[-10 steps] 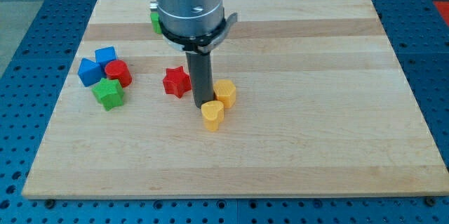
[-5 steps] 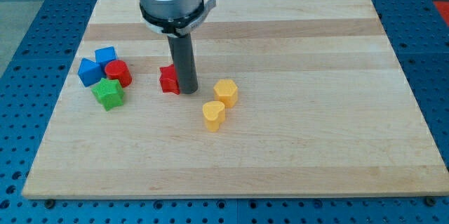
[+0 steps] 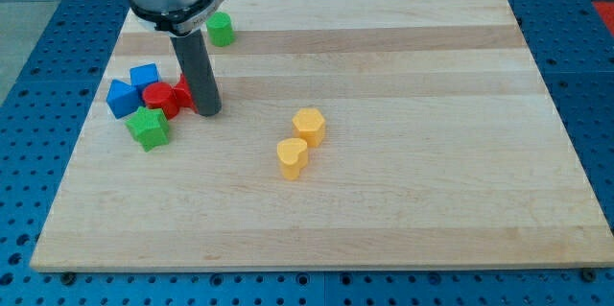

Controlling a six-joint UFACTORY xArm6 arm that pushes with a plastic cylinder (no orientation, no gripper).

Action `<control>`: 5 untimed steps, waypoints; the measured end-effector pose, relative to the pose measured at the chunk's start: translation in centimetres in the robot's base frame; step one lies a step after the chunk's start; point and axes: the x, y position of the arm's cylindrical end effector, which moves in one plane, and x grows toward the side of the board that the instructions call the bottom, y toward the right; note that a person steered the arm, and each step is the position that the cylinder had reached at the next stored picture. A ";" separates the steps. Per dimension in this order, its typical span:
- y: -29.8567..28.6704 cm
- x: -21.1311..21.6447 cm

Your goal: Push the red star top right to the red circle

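The red star [image 3: 184,92] lies at the view's left, mostly hidden behind my rod, touching the right side of the red circle [image 3: 159,99]. My tip [image 3: 209,111] sits on the board just right of the red star, against it. The red circle sits in a cluster with two blue blocks [image 3: 123,98] [image 3: 145,77] and a green star [image 3: 149,127].
A green block [image 3: 221,29] lies near the top edge, right of my rod. A yellow hexagon [image 3: 309,126] and a yellow heart [image 3: 292,157] lie together near the board's middle. The wooden board [image 3: 403,181] rests on a blue perforated table.
My tip has swept left from beside the yellow blocks, pushing the red star left until it meets the red circle. The green block at the top is now uncovered.
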 end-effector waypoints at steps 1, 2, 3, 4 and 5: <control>-0.5 -0.1; -1.1 -0.4; -1.9 -0.5; -2.0 -0.5; -1.9 -0.5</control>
